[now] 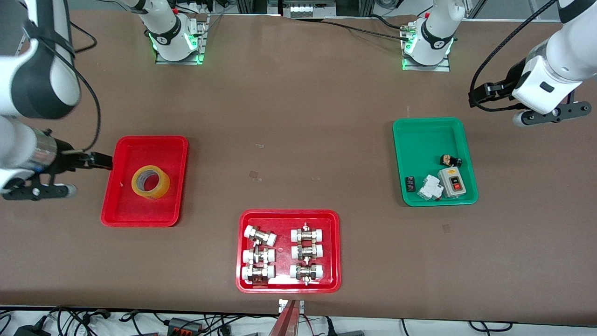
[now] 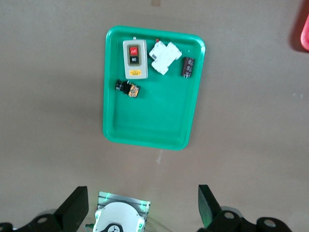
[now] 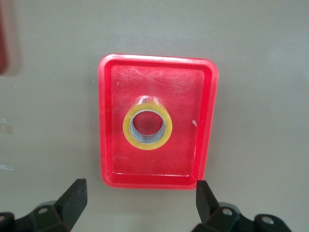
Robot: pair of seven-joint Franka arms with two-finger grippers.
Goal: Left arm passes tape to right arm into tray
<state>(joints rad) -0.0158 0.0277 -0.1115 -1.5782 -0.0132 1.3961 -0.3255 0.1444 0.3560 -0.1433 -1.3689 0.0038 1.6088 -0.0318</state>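
Task looks done. The tape (image 1: 150, 181) lies flat, hole up, in the middle of the plain red tray (image 1: 177, 149) at the right arm's end of the desk (image 1: 298, 116); nothing else is in that tray.

The right pincer (image 3: 137, 203) hangs high by the tray's edge toward the right arm's end of the desk. In its wrist view its fingers (image 3: 72, 198) are spread wide and empty, with tray and tape straight below. It touches neither one.

The left pincer (image 2: 142, 205) is up in the air at the left arm's end of the desk, beside the green tray (image 1: 406, 140). Its fingers are spread and hold nothing; that arm is drawing back.

The green tray holds a switch box (image 1: 452, 182), a white breaker (image 1: 429, 188) and small black parts. The wider red tray (image 1: 242, 252) with pipe fittings (image 1: 305, 253) sits nearest the front camera, untouched.

Judgement: handover and drop are complete, tape settled and not leaning on the rim. Nothing left but parking the arms.
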